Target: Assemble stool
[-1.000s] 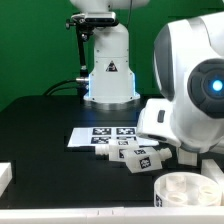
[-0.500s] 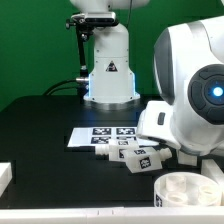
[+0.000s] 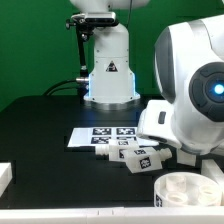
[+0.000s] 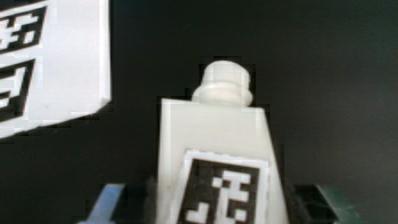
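In the wrist view a white stool leg (image 4: 222, 150) with a black-and-white tag lies between my fingers, its rounded peg (image 4: 226, 80) pointing away. My gripper (image 4: 221, 203) is closed on the leg: one finger (image 4: 114, 203) stands on each side of the leg, with no gap between each finger and the leg. In the exterior view two legs (image 3: 116, 152) (image 3: 146, 160) lie side by side on the black table, and the round rimmed seat (image 3: 186, 188) sits at the front right. My arm hides the gripper there.
The marker board (image 3: 101, 134) lies flat just behind the legs and shows beside the leg in the wrist view (image 4: 45, 60). The robot base (image 3: 108, 70) stands at the back. A white block (image 3: 5, 176) sits at the exterior view's front left edge.
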`<state>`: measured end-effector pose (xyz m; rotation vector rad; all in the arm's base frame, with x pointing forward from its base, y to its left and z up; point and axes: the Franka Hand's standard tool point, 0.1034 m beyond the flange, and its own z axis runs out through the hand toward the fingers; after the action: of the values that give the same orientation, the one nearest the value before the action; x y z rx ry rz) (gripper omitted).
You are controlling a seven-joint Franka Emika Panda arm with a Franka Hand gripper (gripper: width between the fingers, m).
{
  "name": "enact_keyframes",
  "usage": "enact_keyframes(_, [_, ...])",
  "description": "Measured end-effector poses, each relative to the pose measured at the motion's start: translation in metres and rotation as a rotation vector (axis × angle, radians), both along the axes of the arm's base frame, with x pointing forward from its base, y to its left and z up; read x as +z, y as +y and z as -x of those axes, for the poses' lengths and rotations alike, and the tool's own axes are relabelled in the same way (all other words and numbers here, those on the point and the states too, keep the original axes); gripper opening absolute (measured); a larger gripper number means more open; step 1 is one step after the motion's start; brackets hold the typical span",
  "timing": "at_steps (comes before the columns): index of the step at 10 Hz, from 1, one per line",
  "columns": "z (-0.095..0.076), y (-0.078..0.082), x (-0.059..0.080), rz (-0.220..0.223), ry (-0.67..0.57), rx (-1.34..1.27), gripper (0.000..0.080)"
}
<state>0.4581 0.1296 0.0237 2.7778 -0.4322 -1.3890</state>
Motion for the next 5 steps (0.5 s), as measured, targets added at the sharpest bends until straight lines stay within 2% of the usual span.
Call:
enact_keyframes(2, [-0.014,-0.015,0.043,-0.041,-0.008,0.016,0.0325])
enact_keyframes(3, [-0.031,-0.020,0.055,-0.031,-0.103,0.047,0.0325])
enact_keyframes(4, [-0.035,-0.015,0.057,-0.025,-0.166,0.053,0.0325])
enact_keyframes(5, [-0.035,-0.013,0.054,-0.021,-0.218,0.052,0.0325])
